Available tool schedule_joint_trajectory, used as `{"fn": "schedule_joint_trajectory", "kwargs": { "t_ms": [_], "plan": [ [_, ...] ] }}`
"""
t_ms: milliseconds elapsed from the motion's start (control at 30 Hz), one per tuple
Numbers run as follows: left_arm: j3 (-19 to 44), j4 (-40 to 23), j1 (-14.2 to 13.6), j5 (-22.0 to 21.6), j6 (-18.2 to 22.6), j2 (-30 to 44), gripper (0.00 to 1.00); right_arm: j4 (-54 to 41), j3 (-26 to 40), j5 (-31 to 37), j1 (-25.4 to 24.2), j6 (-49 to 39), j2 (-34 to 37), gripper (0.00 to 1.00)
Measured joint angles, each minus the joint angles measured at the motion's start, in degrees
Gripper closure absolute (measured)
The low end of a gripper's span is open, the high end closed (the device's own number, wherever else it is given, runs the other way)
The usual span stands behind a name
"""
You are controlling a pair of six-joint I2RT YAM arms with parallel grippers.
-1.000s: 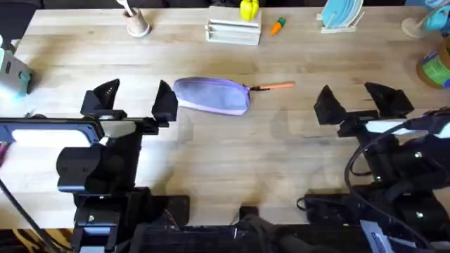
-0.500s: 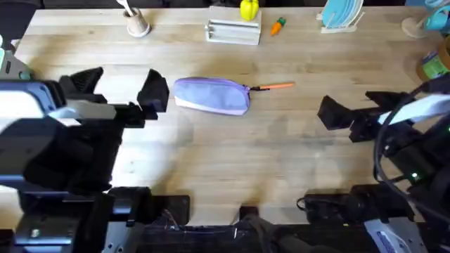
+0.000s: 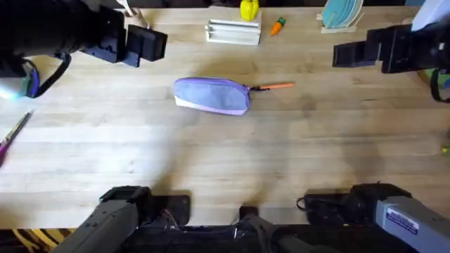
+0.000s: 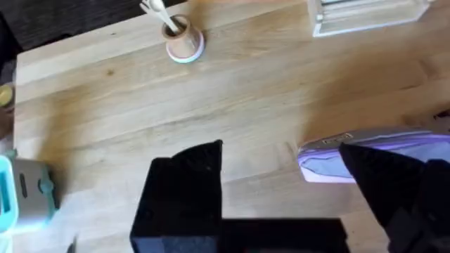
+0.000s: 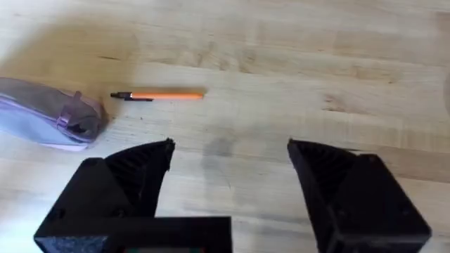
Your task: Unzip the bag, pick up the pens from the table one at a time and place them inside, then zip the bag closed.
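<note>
**A:** Two grippers up in the air, both with nothing in them. Left gripper (image 4: 281,204) has its fingers spread wide, hovering off the bag's (image 3: 212,95) closed left end, and the right gripper (image 5: 228,190) is just as wide, off to the right of the pen (image 5: 158,95). Nothing's been touched yet as far as I can tell.

**B:** Where's the stuff sitting?

**A:** Bag's lying flat mid-table (image 3: 232,154), long way across, still looks zipped. Pen is right at the bag's right end, dark tip pointing at it, just beside or barely touching, can't tell. Beyond the bag there's a white rack (image 3: 233,31) and a carrot toy (image 3: 278,26), well apart from it.

**B:** How's the bag gonna behave?

**A:** Soft and light, I'd guess. It'll slide and squash if you tug the zipper with one arm only. I'd pin the left end with the left fingers and go for the pull at the pen end with the right. Pen is thin, stiff and rolls, so pinch it mid-barrel.
</note>
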Motion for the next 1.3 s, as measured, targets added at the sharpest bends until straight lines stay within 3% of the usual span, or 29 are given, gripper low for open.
{"fn": "schedule_joint_trajectory", "kwargs": {
  "t_ms": [167, 367, 400, 500, 667, 867, 1100, 1300],
  "plan": [
    [0.1, -3.9, 0.0, 6.7, 16.1, 3.3, 0.008, -0.2, 0.3, 0.0, 0.0, 0.0, 0.6, 0.005],
    [0.1, -4.0, 0.0, 7.0, 26.4, 4.9, 0.007, -0.3, 0.4, 0.0, 0.0, 0.0, 0.6, 0.005],
    [0.1, -4.7, 0.2, 10.0, 39.2, 7.1, 0.01, -0.3, 0.4, 0.0, 0.0, 0.0, 0.6, 0.005],
    [0.1, -5.6, 1.6, 14.0, 47.7, 10.8, 0.009, -0.3, 0.4, 0.0, 0.0, 0.0, 0.6, 0.004],
    [0.1, -5.5, 7.1, 24.4, 59.6, 17.6, 0.007, -0.3, 0.4, 0.0, 0.0, 0.0, 0.6, 0.004],
    [0.1, -5.6, 11.7, 35.5, 68.8, 25.0, 0.009, -0.3, 0.4, 0.0, 0.0, 0.0, 0.6, 0.004],
    [0.1, -7.1, 12.0, 44.0, 73.9, 33.4, 0.009, -0.3, 0.4, 0.0, 0.0, 0.0, 0.6, 0.004],
    [0.1, -12.7, 12.0, 47.0, 79.4, 39.7, 0.01, -0.3, 0.4, 0.0, 0.0, 0.0, 0.6, 0.004]
  ]
}}
